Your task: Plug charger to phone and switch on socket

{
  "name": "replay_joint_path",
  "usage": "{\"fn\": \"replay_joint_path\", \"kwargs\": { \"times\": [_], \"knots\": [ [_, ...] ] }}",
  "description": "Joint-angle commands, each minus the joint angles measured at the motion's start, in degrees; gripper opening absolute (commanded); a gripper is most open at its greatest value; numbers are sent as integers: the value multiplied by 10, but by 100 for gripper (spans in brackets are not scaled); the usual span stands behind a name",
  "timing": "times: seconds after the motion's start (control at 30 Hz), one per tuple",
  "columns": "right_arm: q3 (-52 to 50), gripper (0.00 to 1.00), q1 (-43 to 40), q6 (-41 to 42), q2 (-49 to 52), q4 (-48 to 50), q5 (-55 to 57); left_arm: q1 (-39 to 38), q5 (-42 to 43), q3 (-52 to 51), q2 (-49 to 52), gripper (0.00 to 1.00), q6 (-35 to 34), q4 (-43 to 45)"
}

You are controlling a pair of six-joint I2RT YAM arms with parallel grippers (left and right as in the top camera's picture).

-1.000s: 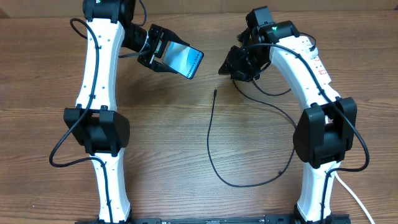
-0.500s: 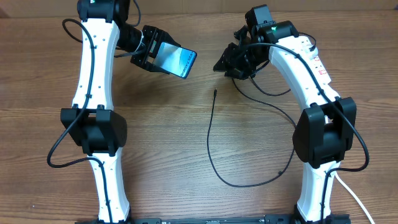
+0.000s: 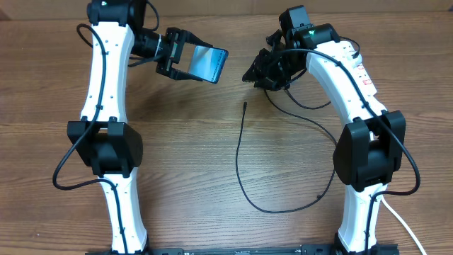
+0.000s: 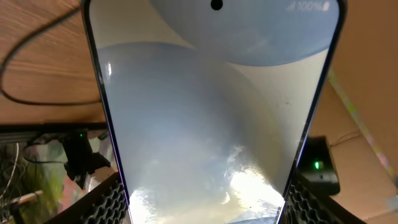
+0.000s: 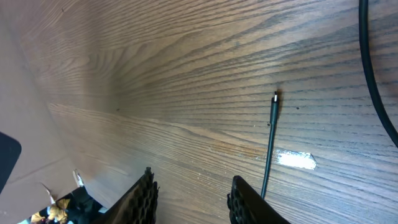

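Since the left fingers (image 4: 111,202) are clamped across the edges of the slim black-edged smartphone with the pale blue screen (image 3: 210,64), gripping the end opposite the front-camera dot and holding it up off the brown wooden counter (image 3: 177,163), that half looks sorted imo. The phone's rigid, with slick glass, so squeezing the side edges and keeping off the screen seems like the right call.

Moving right, the long thin black charger cable (image 3: 237,152) lies loose on the counter. Its small connector tip (image 5: 273,102) sits just ahead of and below the right fingers (image 5: 144,196), which are spread apart with nothing between them. The cable's light and floppy, so I'd pinch it right behind the tip, where it's stiff enough to aim at a port.

The white oblong power strip with red markings (image 3: 364,76) sits back behind the right fingers, mostly hidden under that arm, so I can't tell how its switch is set.
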Motion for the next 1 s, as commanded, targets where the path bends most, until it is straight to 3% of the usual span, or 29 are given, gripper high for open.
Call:
{"fn": "replay_joint_path", "kwargs": {
  "times": [0.0, 0.57, 0.97],
  "knots": [
    [49, 36, 0, -33, -32, 4, -8, 14, -30, -1, -5, 4, -5, -3],
    [70, 37, 84, -17, -64, 90, 16, -2, -230, -1, -5, 4, -153, -3],
    [70, 41, 81, -15, -64, 95, 21, -2, -287, -1, -5, 4, -176, -3]
  ]
}}
